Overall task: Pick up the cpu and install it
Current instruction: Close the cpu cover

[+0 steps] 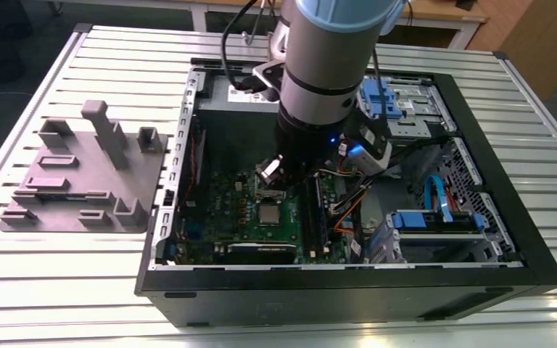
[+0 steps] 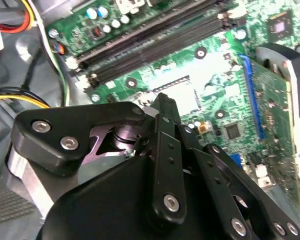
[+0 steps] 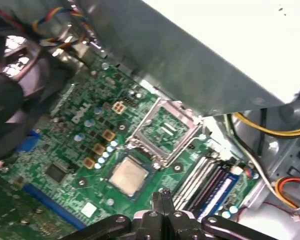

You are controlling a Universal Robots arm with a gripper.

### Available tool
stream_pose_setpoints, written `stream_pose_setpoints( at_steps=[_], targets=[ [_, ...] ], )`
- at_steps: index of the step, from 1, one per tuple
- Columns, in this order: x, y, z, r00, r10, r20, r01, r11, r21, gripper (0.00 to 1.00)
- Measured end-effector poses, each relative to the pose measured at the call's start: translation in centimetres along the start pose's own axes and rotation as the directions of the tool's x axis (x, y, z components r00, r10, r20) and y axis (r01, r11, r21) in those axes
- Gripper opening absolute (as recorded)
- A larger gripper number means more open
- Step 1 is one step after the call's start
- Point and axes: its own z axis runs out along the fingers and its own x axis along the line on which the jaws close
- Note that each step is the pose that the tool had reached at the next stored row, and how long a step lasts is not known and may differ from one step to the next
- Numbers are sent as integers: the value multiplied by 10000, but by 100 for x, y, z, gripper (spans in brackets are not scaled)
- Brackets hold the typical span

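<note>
While the arm hides much of the open computer case (image 1: 472,239) in the exterior view, we see the cpu (image 1: 270,214) on the motherboard (image 1: 215,210). In the first wrist view, the cpu (image 3: 127,176) sits in its socket beside the raised frame (image 3: 165,129), the hand (image 3: 163,196) pressed together above, mostly cut off. In the second wrist view, the hand's (image 2: 162,102) linkage blocks the socket.

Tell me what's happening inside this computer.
A robot arm's gripper hangs inside the open computer case, just above the motherboard. Its jaws look shut and empty. The cpu lies flat in its socket, next to the raised socket frame, and the gripper is not touching it.
</note>
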Motion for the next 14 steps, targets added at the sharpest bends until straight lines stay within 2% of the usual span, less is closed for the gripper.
stream_pose_setpoints(
  at_steps=[8,12,14],
  targets=[
    [-203,157,25,10000,2,-52,-2,10000,-38,10],
    [-206,158,25,10000,1,-56,-1,10000,-43,10],
    [-206,158,24,9998,-164,-63,163,9999,-43,10]
  ],
)
